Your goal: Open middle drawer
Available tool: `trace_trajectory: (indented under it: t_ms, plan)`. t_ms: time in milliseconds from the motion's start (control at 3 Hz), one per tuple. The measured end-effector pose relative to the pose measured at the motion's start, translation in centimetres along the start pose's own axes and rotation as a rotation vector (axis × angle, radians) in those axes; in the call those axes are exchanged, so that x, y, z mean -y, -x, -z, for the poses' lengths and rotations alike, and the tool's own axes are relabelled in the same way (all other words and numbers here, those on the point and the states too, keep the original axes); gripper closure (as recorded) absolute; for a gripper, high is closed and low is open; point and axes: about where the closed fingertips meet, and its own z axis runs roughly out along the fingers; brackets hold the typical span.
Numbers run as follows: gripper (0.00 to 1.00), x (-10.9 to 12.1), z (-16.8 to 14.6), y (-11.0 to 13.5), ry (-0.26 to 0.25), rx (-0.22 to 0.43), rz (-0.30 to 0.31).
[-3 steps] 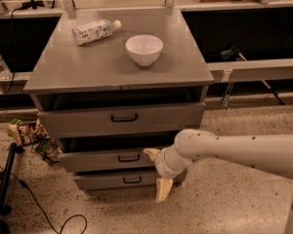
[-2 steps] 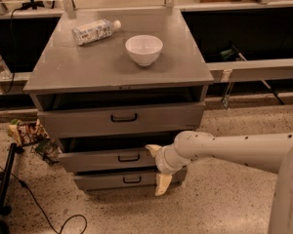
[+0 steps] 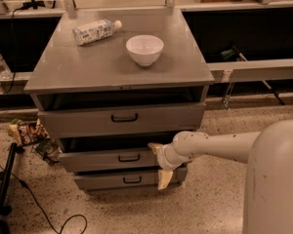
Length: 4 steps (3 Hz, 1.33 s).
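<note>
The grey cabinet (image 3: pixel 88 77) has three drawers. The middle drawer (image 3: pixel 102 159), with a small black handle (image 3: pixel 129 157), stands a little way out, with a dark gap above its front. My gripper (image 3: pixel 159 164) is at the right end of that drawer's front. Its cream fingers are apart: one fingertip (image 3: pixel 154 147) is at the drawer's top edge and the other hangs down over the bottom drawer (image 3: pixel 119 180). The top drawer (image 3: pixel 122 118) also stands slightly out. My white arm (image 3: pixel 219 147) reaches in from the right.
A white bowl (image 3: pixel 144 49) and a lying plastic bottle (image 3: pixel 95 30) are on the cabinet top. Snack bags (image 3: pixel 27 132) lie on the floor at the left, near a black cable (image 3: pixel 34 204) and stand leg. A grey rail (image 3: pixel 256 69) runs to the right.
The gripper stays at the right end of the middle drawer's front. My arm's near part now fills more of the lower right corner. The drawers have not visibly moved.
</note>
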Motion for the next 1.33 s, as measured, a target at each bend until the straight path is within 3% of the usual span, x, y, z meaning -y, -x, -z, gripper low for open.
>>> trace_trajectory:
  t_ms: [667,1333]
  plan:
    - [0.00,3.1,-2.0,-1.0,-0.029,-0.014,0.025]
    - [0.00,4.6,-3.8,-1.2,-0.028,-0.024,0.034]
